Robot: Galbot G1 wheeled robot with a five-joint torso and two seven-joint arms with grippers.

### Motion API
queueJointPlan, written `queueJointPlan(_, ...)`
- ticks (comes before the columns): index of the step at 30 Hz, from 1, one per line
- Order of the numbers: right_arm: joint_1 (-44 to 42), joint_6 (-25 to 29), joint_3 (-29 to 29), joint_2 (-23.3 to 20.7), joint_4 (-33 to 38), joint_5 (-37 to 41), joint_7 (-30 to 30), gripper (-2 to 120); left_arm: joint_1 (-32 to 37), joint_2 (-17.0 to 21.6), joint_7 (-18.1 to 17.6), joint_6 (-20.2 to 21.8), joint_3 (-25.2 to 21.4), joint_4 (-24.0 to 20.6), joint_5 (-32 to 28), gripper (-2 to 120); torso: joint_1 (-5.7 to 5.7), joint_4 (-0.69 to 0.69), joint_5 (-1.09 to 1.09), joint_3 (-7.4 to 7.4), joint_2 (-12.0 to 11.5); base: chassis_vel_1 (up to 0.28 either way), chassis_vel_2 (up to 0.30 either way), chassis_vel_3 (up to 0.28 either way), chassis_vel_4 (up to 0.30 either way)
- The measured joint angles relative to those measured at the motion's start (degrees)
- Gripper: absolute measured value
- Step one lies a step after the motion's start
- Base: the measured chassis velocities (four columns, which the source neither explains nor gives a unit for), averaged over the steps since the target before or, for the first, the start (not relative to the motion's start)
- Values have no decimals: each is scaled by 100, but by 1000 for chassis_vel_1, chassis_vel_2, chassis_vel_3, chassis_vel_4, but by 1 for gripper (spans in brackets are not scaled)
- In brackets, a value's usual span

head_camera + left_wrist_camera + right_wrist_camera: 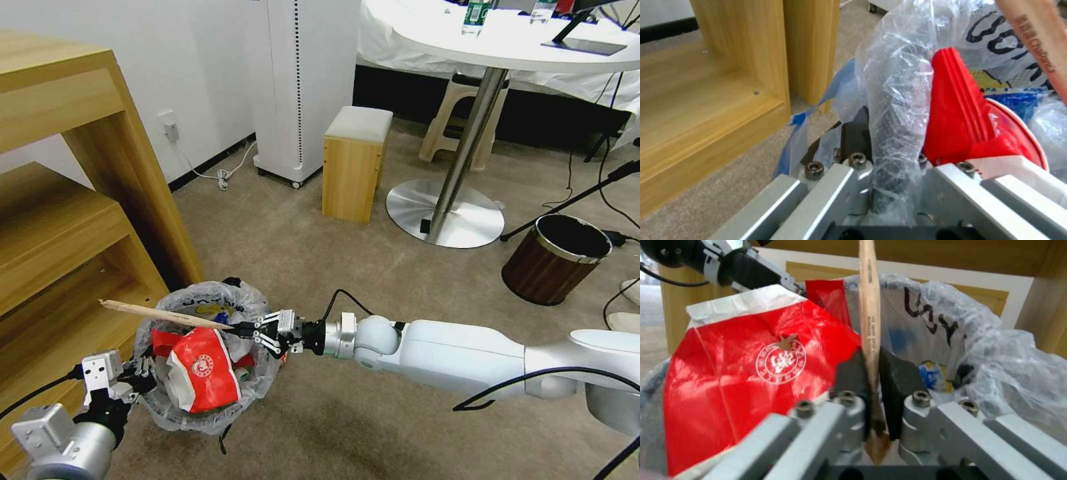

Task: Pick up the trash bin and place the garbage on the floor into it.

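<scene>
Left gripper (137, 380) clamps the bag-covered rim of the trash bin (203, 407), holding it above the beige carpet (347, 267) beside the wooden shelf unit (67, 220). Right gripper (250, 330), fingers narrowed onto the wooden stick (163, 313), holds it across the bin's mouth, above a red wrapper (200, 370) inside.

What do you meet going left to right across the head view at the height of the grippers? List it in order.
Left gripper clamped on the bin's rim → trash bin with red wrapper inside → right gripper pinching the wooden stick → brown wood-look bin.
</scene>
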Motion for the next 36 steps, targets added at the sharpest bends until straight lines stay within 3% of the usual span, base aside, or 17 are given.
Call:
queueJointPlan(13, -94, -5, 151, -106, 87, -76, -30, 57, -33, 7, 0, -5, 49, 62, -16, 1, 0, 0, 0, 0, 0, 0, 0, 0, 0)
queueJointPlan(15, -138, -11, 244, -70, 93, -92, 39, 69, -34, 0, 4, -9, 58, 82, -4, 1, 0, 0, 0, 0, 0, 0, 0, 0, 0)
queueJointPlan(19, -203, -20, 369, -59, 140, -112, 177, 79, -39, -1, 8, -9, 59, 102, -2, 1, 0, 1, 0, 0, 0, 0, 0, 0, 0)
queueJointPlan(23, -356, -71, 709, -124, 410, -112, 422, 96, -60, 0, 9, -10, 70, 179, 9, 1, 0, 0, 0, 0, 0, 0, 0, 0, 0)
queueJointPlan(36, -895, -165, 1814, -659, 1035, -75, 584, 100, -97, 13, 10, -15, 118, 287, 54, 1, 0, 0, 0, 0, 0, 0, 0, 0, 0)
